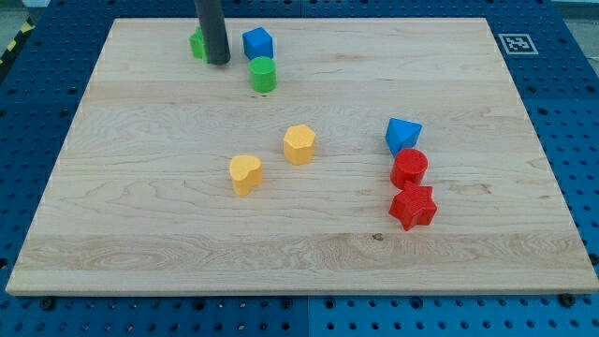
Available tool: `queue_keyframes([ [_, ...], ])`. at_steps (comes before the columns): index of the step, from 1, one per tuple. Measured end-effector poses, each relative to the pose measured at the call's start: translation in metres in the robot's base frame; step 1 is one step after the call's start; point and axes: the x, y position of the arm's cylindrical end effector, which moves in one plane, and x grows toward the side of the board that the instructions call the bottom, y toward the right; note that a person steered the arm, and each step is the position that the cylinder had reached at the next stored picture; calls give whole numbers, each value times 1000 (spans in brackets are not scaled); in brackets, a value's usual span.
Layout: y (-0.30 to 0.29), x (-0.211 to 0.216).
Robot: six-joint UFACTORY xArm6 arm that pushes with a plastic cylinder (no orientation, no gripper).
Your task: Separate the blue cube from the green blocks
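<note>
The blue cube (pixel 257 43) sits near the view's top, left of centre. A green cylinder (pixel 264 75) stands just below it, close to touching. A second green block (pixel 197 45) lies to the cube's left, partly hidden behind the rod; its shape cannot be made out. My tip (pixel 218 62) rests on the board between that green block and the blue cube, a small gap away from the cube's left side.
A yellow hexagonal block (pixel 299 144) and a yellow heart-shaped block (pixel 245 174) lie mid-board. At the view's right are a blue block (pixel 403 136), a red cylinder (pixel 409 168) and a red star (pixel 413 207). The wooden board (pixel 140 234) sits on a blue pegboard.
</note>
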Motion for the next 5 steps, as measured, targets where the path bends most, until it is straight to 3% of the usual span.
queue_keyframes([
  [2,62,-24],
  [5,194,17],
])
